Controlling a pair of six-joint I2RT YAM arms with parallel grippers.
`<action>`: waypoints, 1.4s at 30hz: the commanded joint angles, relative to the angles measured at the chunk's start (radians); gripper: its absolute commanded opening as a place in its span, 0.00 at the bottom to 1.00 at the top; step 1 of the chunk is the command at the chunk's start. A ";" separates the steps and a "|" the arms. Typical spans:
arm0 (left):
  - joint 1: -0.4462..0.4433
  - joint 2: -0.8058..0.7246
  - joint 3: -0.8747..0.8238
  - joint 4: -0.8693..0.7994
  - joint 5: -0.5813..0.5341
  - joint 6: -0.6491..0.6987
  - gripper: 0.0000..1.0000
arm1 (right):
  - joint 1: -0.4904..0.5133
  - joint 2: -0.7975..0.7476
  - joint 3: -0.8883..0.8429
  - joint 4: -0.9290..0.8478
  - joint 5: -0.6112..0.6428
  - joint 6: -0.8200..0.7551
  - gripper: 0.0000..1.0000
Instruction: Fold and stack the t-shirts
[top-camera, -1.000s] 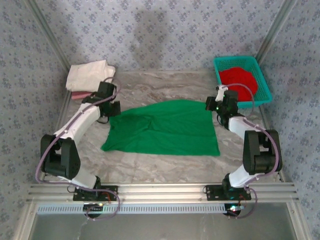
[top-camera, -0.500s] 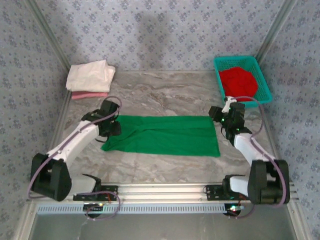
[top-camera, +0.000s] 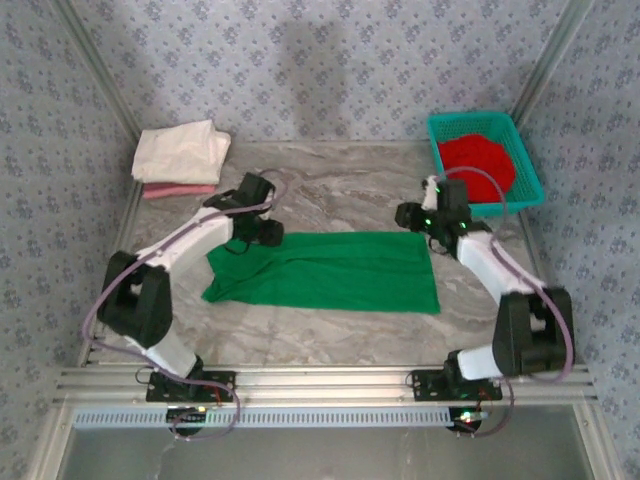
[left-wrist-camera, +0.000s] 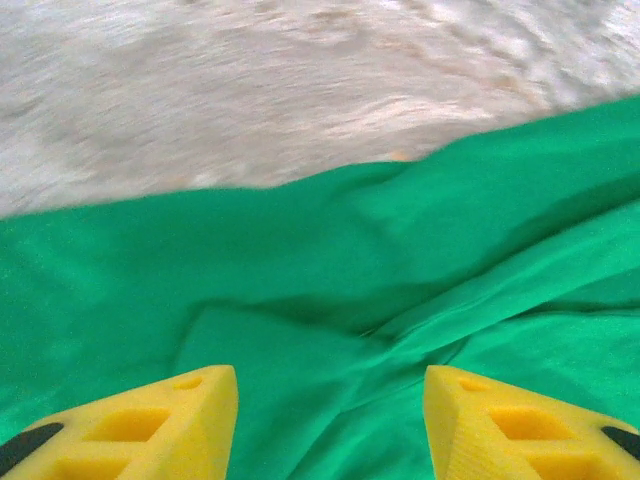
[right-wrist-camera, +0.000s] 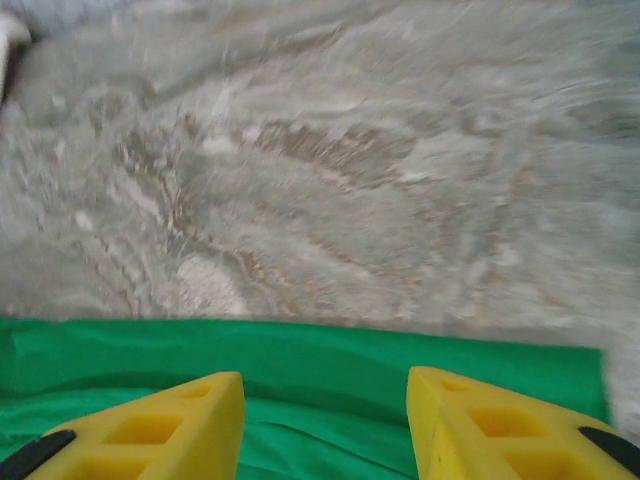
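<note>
Left end effector (left-wrist-camera: 330, 420) and right end effector (right-wrist-camera: 325, 420) both sit open and empty near the green shirt's (top-camera: 330, 270) far edge mid-surface (top-camera: 340, 190), so you'd want matching corner grips and an even fold.

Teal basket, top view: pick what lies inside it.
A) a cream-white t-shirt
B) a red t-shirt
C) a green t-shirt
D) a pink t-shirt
B: the red t-shirt lies bunched inside the teal basket at the far right, while the green t-shirt lies spread out well clear of it.
</note>
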 joint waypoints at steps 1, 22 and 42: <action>-0.029 0.096 0.061 0.002 0.059 0.099 0.53 | 0.037 0.145 0.142 -0.299 0.029 -0.047 0.49; -0.030 0.264 0.127 0.015 0.053 0.178 0.00 | 0.089 0.451 0.328 -0.455 0.022 -0.221 0.32; -0.168 0.078 -0.040 -0.047 -0.054 0.195 0.20 | 0.052 0.343 0.289 -0.477 0.029 -0.138 0.39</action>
